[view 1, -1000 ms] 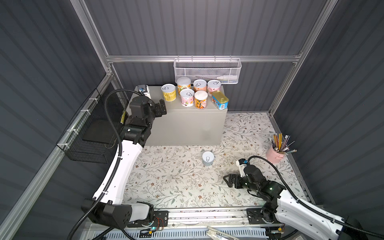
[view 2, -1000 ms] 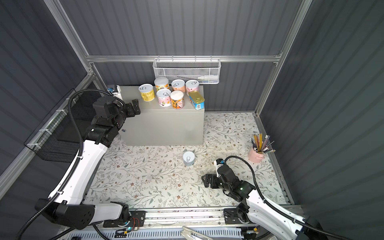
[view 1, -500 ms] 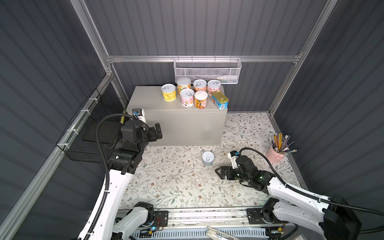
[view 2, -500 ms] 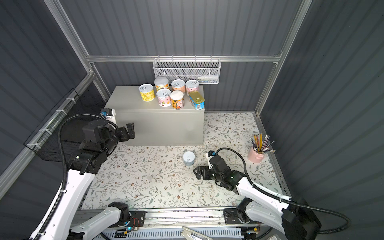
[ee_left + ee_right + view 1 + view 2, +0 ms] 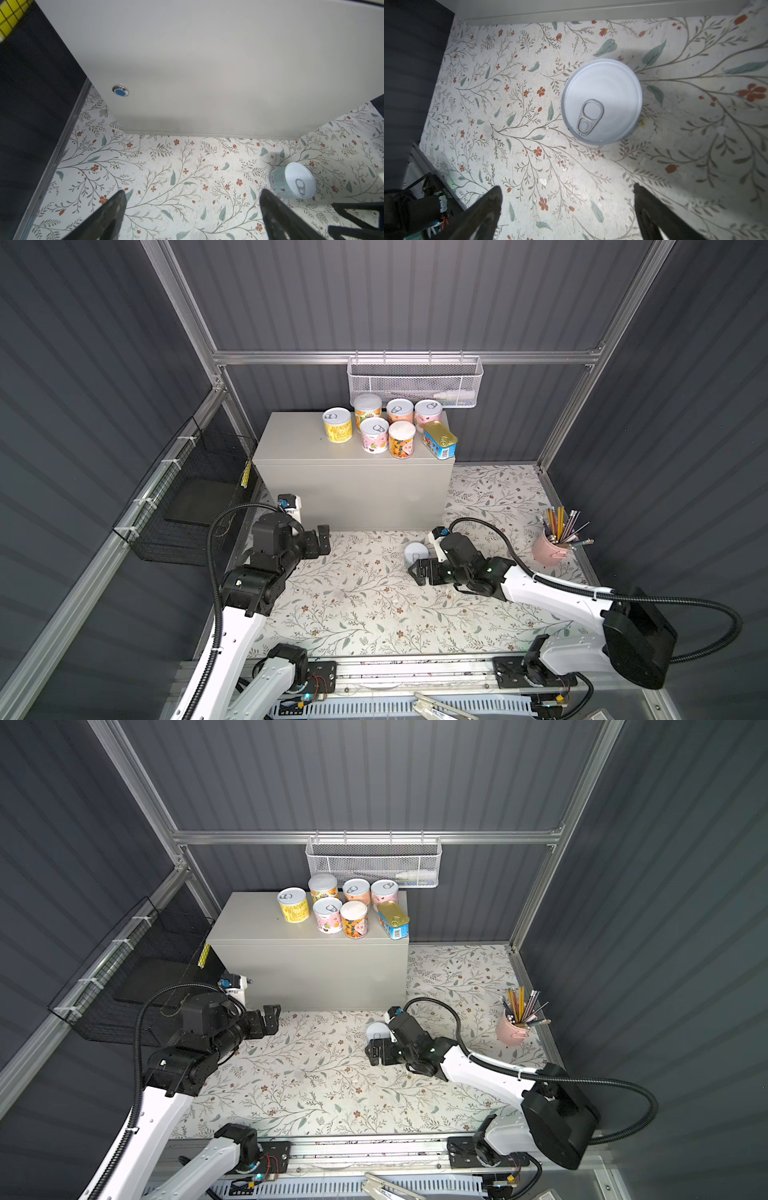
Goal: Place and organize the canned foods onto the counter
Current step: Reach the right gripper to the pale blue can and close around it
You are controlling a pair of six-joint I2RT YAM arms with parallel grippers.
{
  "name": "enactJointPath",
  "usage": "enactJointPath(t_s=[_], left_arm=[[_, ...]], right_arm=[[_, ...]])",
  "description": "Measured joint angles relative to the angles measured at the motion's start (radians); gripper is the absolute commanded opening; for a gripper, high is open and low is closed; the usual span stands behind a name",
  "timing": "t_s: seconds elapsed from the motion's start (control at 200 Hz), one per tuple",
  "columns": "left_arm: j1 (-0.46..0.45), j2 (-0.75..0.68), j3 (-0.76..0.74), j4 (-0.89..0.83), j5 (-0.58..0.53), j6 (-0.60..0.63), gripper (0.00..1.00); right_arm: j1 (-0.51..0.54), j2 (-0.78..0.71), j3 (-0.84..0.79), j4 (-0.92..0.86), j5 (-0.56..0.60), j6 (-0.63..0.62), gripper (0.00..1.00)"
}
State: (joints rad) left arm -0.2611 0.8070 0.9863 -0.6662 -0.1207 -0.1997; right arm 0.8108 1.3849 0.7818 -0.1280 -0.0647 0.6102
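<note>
At back of floral mat [image 5: 353,605], counter [image 5: 291,439]. Left arm [image 5: 249,585] bent low off its front-left corner, left gripper [image 5: 321,538] spread wide, empty. Right arm [image 5: 552,593] stretched low, right gripper [image 5: 419,570] spread wide, empty. On counter's right half, six round cans [image 5: 374,433] and blue tin [image 5: 439,441]. Upright on mat beside right gripper, pale blue can [image 5: 414,551].

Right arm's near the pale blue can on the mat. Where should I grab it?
Take the pale blue can by its round side wall, jaws across its width below the lid rim. It stands upright, lid up, nothing touching it, so bring the open right gripper down from above.
</note>
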Motion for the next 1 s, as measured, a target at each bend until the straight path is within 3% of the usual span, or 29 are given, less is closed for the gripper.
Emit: enactJointPath(t_s=[0.615, 0.775, 1.001], left_arm=[[0.0, -0.051, -0.14, 0.0, 0.062, -0.023, 1.0], [0.0, -0.051, -0.153, 0.009, 0.063, -0.022, 1.0], [0.0, -0.029, -0.157, 0.011, 0.066, -0.02, 1.0]], right_arm=[[0.011, 0.304, 0.227, -0.084, 0.212, -0.047, 0.99], [0.011, 0.349, 0.254, -0.085, 0.227, -0.057, 0.83], [0.011, 0.376, 0.287, -0.109, 0.237, -0.07, 0.7]])
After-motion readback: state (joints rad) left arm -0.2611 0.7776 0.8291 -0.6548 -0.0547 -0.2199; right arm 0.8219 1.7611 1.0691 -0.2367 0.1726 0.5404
